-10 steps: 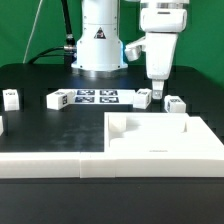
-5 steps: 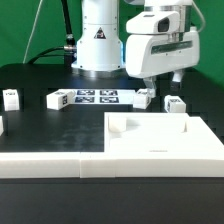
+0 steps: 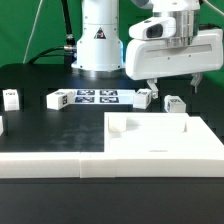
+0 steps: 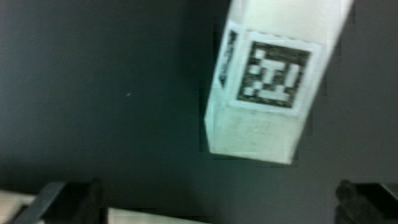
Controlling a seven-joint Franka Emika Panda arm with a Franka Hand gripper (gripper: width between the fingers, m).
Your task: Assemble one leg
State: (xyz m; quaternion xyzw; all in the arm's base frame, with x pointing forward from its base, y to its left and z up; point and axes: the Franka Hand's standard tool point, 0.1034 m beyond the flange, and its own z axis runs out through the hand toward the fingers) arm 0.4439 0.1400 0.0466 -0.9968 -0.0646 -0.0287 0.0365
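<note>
since half a second ago your gripper (image 3: 173, 86) has turned further about its own axis and shifted a little toward the tabletop's edge on the exterior view's right, so both fingers (image 3: 150, 82) now show side by side across the exterior view. the jaws are spread wide and hold nothing; the wrist view shows the same, one dark fingertip at each lower corner with bare tabletop between.

the nearest leg (image 3: 175, 103) lies on the black tabletop (image 3: 60, 125) under the open gap, clear of both fingers, in the half of the tabletop on the exterior view's right. a second leg (image 3: 145, 97) lies just beside it on the exterior view's left, under that side's finger. in the wrist view a tagged leg (image 4: 263, 80) lies with its black-and-white tag face up, beyond the fingers but within their span; you cannot tell from it which of the two it is.

further out, the marker board (image 3: 95, 97) lies flat in the middle, toward the far edge, with a third leg (image 3: 57, 100) at its end on the exterior view's left. a fourth leg (image 3: 11, 98) sits near the tabletop's edge on the exterior view's left. the large white panel (image 3: 160, 140) lies toward the near edge, on the exterior view's right. the robot base (image 3: 100, 40) stands at the far edge.
</note>
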